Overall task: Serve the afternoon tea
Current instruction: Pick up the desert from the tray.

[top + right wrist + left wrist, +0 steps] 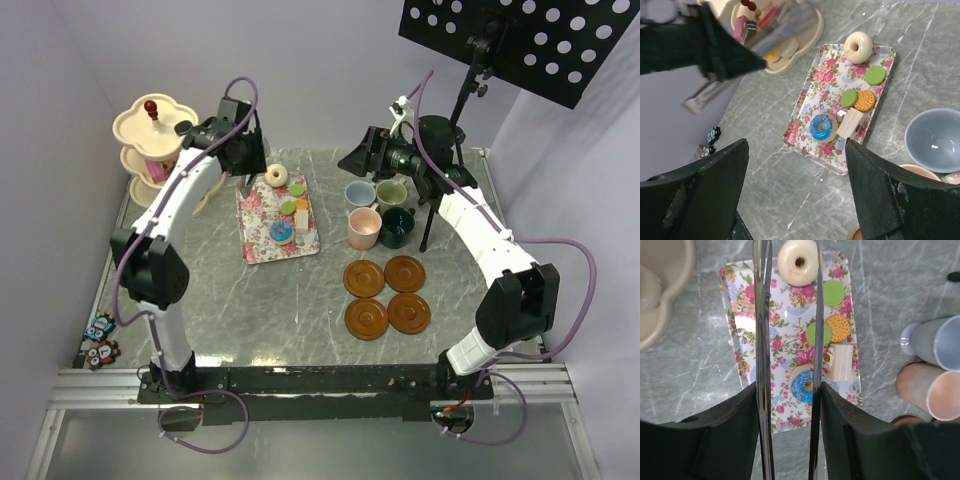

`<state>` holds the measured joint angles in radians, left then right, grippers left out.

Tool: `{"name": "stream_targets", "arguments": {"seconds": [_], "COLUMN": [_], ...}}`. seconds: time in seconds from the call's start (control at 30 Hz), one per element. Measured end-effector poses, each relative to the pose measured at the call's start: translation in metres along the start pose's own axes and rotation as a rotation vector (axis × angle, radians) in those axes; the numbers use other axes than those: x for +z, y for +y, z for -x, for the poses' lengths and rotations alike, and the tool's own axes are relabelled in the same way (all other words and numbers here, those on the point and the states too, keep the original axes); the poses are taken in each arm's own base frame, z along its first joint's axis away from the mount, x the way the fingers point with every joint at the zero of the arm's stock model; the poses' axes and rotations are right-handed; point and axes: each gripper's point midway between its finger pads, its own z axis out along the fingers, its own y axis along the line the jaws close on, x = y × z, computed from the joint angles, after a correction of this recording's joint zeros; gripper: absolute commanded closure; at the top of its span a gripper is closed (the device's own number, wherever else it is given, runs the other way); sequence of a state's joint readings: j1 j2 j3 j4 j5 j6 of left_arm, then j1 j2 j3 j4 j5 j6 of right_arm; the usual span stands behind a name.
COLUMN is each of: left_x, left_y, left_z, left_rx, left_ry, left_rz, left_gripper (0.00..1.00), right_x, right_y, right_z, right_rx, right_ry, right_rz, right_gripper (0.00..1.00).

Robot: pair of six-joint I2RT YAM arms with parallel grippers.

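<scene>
While I am pinching the metal tongs point(762, 340) in my left tool point(789, 395), their blades are hanging apart over the floral tray point(737, 315), with one blade crossing the blue-iced doughnut point(801, 385) lying there. I am risking a lopsided bite: squeezing off-centre could be flicking the plain doughnut onto the worktop point(290, 300) or knocking the green disc beside it. My right tool point(796, 150) is gaping empty, and the three-tier stand point(150, 140) is standing left of the tray.
</scene>
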<state>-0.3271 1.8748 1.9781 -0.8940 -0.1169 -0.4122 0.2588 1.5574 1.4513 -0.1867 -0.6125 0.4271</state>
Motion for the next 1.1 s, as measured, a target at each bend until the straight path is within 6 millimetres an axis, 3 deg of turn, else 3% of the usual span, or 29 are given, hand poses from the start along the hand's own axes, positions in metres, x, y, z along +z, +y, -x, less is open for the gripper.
{"name": "stream_targets", "arguments": {"seconds": [0.2,0.4,0.57,0.87,1.1], "left_x": [0.042,0.066,0.083,0.108,0.109], "left_y": [-0.001,0.001,-0.001,0.0,-0.002], "left_z": [-0.025,-0.042,-0.045,-0.06,-0.062], "left_rx": [0.02,0.04,0.05,0.081,0.093], "left_ry": [0.095,0.151,0.166,0.213,0.213], "left_rz": [0.005,0.011,0.011,0.023,0.02], "left_gripper": [0.45,0.43,0.41,0.38,0.35], "right_x": [-0.002,-0.003,-0.004,-0.006,-0.006], "right_y": [0.0,-0.002,-0.004,-0.009,-0.012], "right_z": [0.002,0.003,0.004,0.004,0.0], "right_rx": [-0.003,-0.002,0.0,0.007,0.014], "right_ry": [-0.006,-0.01,-0.011,-0.011,-0.002], "right_rz": [-0.004,-0.007,-0.008,-0.014,-0.011], "right_gripper": [0.16,0.16,0.16,0.16,0.16]}}
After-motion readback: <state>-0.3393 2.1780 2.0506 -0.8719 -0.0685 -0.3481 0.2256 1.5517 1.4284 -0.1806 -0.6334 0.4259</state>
